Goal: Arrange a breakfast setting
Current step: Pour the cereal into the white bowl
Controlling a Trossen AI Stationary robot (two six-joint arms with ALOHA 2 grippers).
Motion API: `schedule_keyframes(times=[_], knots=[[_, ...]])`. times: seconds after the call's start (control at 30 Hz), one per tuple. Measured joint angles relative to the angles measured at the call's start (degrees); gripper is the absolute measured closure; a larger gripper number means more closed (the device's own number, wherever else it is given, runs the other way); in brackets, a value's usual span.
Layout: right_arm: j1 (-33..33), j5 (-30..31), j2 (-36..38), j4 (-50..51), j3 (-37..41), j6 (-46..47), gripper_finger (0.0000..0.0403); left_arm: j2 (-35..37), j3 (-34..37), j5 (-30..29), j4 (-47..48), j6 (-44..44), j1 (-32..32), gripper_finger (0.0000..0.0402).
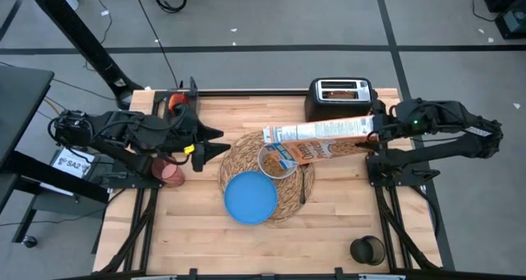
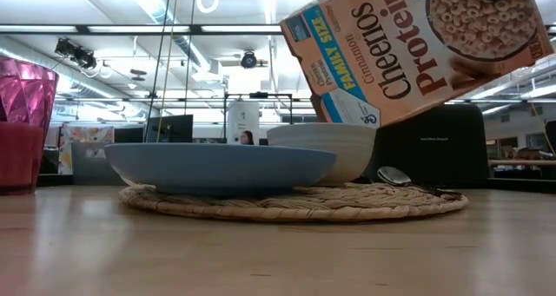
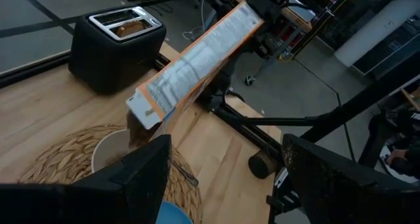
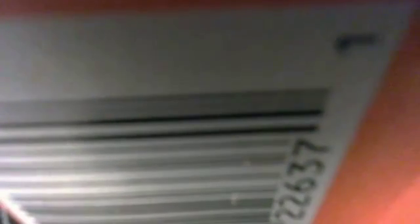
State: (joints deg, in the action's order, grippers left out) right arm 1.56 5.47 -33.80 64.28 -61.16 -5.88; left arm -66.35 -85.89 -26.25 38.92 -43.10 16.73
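A round woven placemat lies mid-table. On it rest a blue plate, a white bowl holding brown cereal, and a dark spoon. My right gripper is shut on the orange Cheerios box, which is tilted above the bowl. My left gripper is open and empty just left of the placemat, its fingers wide apart in the left wrist view. The pink cup stands on the table beside my left arm. A toast slice sits in the black toaster. My right gripper holds the box by its closed end, slanting down from the table's right side. The box is lifted clear and tilts, its open end lowest, over the bowl. The box's barcode face fills the right wrist view and hides the fingers.
The toaster stands at the far edge, right of centre. A black round cup-like thing stands near the front right corner. A red-orange thing shows behind my left arm at the far left. Bare wood lies along the near edge.
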Motion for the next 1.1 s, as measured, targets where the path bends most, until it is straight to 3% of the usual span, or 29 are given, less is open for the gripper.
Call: schedule_keyframes(times=[0.5, 1.1], knots=[[0.02, 3.76, 0.16, 3.59, -2.9, -1.89, 0.0124, -0.01, 0.0, -0.01, -0.07, -0.21, 0.0, 0.0107], [0.0, 1.06, 0.04, 3.9, -3.2, -3.61, 0.0125, -0.02, 0.0, -0.04, -0.13, -0.23, 0.0, 0.0107]])
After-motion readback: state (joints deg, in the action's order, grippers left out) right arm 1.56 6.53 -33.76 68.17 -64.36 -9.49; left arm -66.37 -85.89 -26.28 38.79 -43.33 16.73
